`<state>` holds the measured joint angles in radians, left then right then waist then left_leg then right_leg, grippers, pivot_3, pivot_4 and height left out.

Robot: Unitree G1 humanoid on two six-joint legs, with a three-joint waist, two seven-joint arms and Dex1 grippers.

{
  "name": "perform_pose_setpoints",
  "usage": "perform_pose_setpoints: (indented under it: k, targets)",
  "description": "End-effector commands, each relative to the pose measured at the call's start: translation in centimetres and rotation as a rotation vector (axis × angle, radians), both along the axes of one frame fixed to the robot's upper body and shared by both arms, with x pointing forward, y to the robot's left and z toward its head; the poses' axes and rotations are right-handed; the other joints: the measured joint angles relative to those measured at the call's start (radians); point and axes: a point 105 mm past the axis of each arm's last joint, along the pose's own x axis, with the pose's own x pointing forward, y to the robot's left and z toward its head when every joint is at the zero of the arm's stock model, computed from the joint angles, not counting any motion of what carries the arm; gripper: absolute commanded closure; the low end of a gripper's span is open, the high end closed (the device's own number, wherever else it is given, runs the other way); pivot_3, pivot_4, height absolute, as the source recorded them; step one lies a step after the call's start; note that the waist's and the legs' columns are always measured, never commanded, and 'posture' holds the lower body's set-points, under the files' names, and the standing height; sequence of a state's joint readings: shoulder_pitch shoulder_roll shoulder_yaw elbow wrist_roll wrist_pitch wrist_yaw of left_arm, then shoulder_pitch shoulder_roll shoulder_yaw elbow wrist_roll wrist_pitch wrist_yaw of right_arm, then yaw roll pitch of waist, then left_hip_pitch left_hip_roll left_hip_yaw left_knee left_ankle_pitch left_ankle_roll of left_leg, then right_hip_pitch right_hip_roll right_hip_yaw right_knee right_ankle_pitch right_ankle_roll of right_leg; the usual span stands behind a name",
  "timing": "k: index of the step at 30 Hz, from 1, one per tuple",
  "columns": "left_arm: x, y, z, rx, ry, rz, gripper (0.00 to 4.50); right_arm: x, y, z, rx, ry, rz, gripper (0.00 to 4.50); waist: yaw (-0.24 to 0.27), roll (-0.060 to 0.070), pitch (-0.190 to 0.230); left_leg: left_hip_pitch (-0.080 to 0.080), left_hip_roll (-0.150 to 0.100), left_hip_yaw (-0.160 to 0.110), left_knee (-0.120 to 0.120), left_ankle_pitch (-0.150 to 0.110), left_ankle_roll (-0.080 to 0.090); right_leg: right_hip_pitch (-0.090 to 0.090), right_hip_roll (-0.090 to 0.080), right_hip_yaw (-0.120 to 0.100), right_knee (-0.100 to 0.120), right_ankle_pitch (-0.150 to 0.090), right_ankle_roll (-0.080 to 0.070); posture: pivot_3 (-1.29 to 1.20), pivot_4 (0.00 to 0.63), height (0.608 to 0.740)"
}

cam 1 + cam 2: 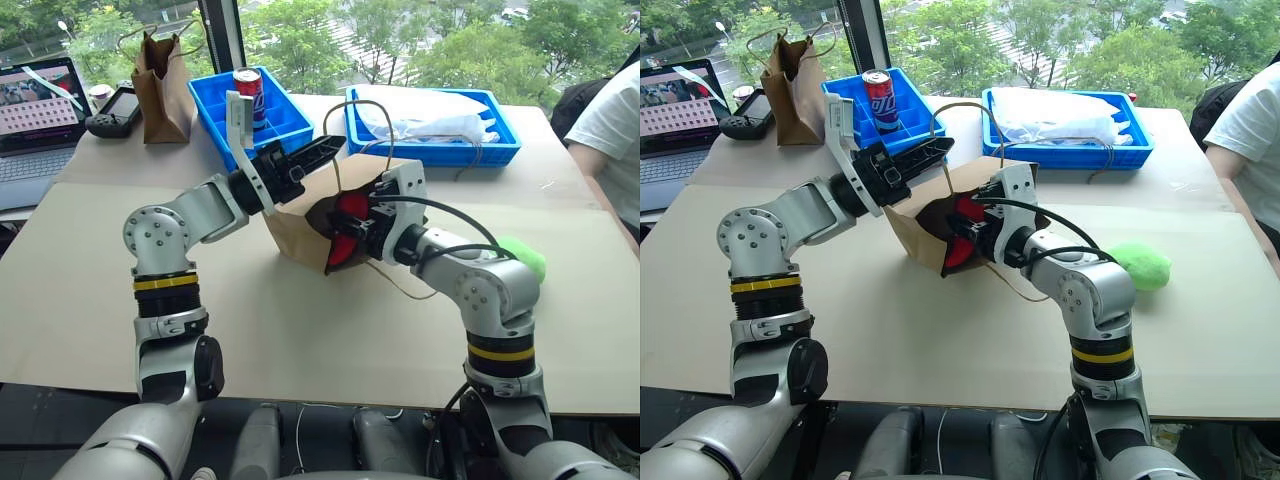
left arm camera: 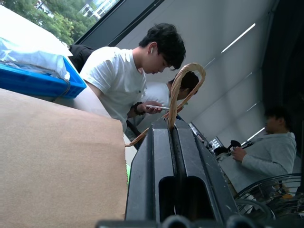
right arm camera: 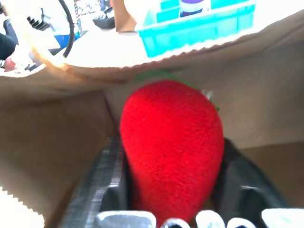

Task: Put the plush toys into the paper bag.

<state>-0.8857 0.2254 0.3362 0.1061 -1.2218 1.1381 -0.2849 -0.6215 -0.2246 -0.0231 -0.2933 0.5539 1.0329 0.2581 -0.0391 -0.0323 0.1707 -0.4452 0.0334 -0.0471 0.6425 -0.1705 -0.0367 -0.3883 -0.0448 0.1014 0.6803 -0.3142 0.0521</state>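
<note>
Inside, the plump red chili (image 3: 172, 152) shows fuzzy pile, green stem.

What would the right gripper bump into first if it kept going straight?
Probably the bag's inside wall. The right gripper, with the red chili between its fingers, already points into the open mouth; depth is unclear.

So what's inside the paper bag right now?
The red chili plush sits at the mouth of the paper bag, between the right gripper's fingers. The bag's depths are hidden. The green plush lies outside on the table.
</note>
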Motion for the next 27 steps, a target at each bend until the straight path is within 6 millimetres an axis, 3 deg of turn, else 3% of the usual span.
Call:
perform_pose_setpoints:
  k: [1, 3, 9, 14, 16, 21, 24, 27]
  targets:
    - [-0.7, 0.1, 1.3, -0.023, -0.052, -0.016, 4.50, -0.9, -1.3, 1.7, 0.027, -0.065, -0.015, 0.55, 0.000, 0.000, 0.000, 0.000, 0.000, -0.001, 0.000, 0.000, 0.000, 0.000, 0.000, -0.001, 0.000, 0.000, 0.000, 0.00, 0.150, 0.707]
    - [-0.7, 0.1, 1.2, -0.026, -0.052, -0.017, 4.50, -1.4, -2.3, 1.9, 0.026, -0.067, -0.033, 0.08, 0.001, 0.000, 0.000, -0.001, 0.000, -0.002, 0.000, 0.000, 0.000, 0.000, 0.000, -0.002, 0.000, 0.000, 0.000, 0.00, 0.150, 0.707]
    - [-0.5, -0.4, 1.0, -0.036, -0.044, -0.030, 4.50, -3.4, -6.3, 2.6, -0.030, -0.060, -0.102, 0.08, 0.002, 0.000, 0.000, -0.001, 0.000, -0.002, 0.000, 0.000, 0.000, 0.000, 0.000, -0.003, 0.000, 0.000, 0.000, 0.00, 0.150, 0.707]
    - [-0.6, -0.7, 0.9, -0.042, -0.041, -0.043, 4.50, -3.7, -16.0, 2.7, -0.276, -0.068, -0.423, 0.08, 0.016, 0.001, 0.001, -0.002, -0.001, -0.002, 0.000, 0.000, 0.000, 0.000, -0.001, -0.003, -0.002, 0.000, 0.000, 0.00, 0.150, 0.707]
    - [-0.6, -0.9, 0.8, -0.046, -0.037, -0.050, 4.50, -3.5, -18.8, 1.2, -0.394, -0.034, -0.512, 0.08, 0.020, 0.001, 0.001, -0.002, -0.001, -0.002, 0.000, 0.000, 0.000, 0.001, -0.001, -0.003, -0.003, 0.000, 0.000, 0.00, 0.150, 0.707]
    - [-0.6, -1.2, 0.7, -0.045, -0.038, -0.062, 4.50, -1.6, -21.7, -2.2, -0.432, 0.032, -0.628, 0.08, 0.002, 0.001, 0.001, -0.001, 0.000, -0.001, 0.000, 0.000, 0.000, 0.001, 0.000, -0.002, -0.003, 0.000, 0.000, 0.00, 0.150, 0.707]
    - [-0.6, -1.2, 1.1, -0.049, -0.050, -0.061, 4.50, -0.8, -23.5, -6.1, -0.455, 0.120, -0.692, 0.08, -0.002, 0.001, 0.001, -0.001, -0.001, -0.001, 0.000, 0.002, -0.001, 0.001, 0.000, -0.002, -0.002, 0.000, 0.000, 0.00, 0.150, 0.707]
    - [-0.7, -1.0, 1.1, -0.048, -0.055, -0.057, 4.50, -0.9, -24.9, -8.0, -0.477, 0.149, -0.729, 0.82, 0.000, 0.002, 0.001, -0.001, -0.001, -0.001, 0.000, 0.002, -0.001, 0.001, 0.000, -0.002, -0.002, 0.000, 0.000, 0.00, 0.150, 0.707]
